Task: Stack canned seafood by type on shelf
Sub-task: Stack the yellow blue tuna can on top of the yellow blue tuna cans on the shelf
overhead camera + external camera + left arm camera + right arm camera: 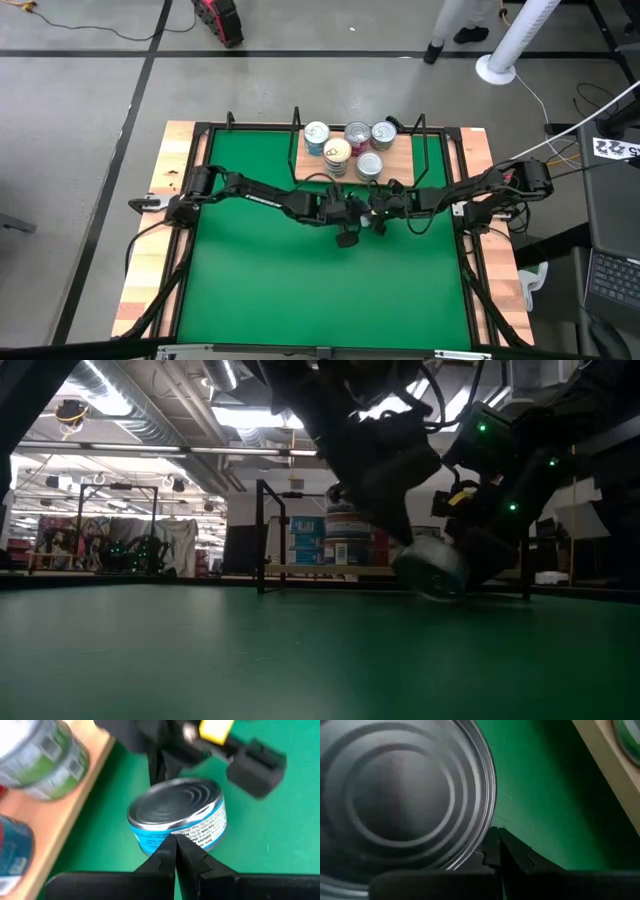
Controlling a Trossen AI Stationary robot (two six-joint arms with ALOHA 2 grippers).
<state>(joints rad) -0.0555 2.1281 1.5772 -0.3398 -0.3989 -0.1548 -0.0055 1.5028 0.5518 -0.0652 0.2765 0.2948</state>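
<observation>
Blue tin (177, 815) held over mat (300, 290), just beside shelf (305, 165) edge.

Shelf (400, 160): light-wood board with black wire rails, at the far middle of the green mat. Five tins stand upright on it in a tight cluster (345, 148), silver lids up, some stacked. One teal-blue tin (177, 815) is held apart over the mat just beside the shelf's near edge, tilted.

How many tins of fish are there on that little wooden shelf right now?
5 lids show from above: teal tin leftmost, gold tin, red tin, grey-lidded tin rightmost, nearest tin. Stacked tins underneath may be hidden.
</observation>
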